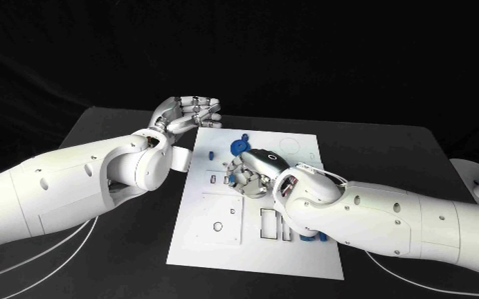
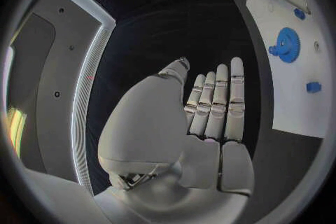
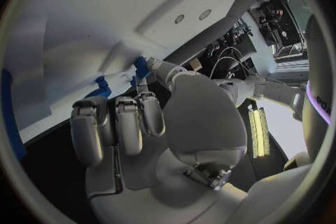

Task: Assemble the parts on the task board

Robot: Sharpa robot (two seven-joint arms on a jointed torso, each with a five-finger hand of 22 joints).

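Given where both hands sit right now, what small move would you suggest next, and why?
Probably ease the right hand down to seat the blue part at its fingertips; whether it grips that part is unclear. It is low over the task board, while the left hand waits open past the board's far corner.

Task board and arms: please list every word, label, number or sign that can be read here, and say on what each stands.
None can be read.
The task board bears only outlined shapes and holes, no letters.
The right arm shows a purple strip with dark marks, too blurred to read.
The left hand and right hand bear no lettering.
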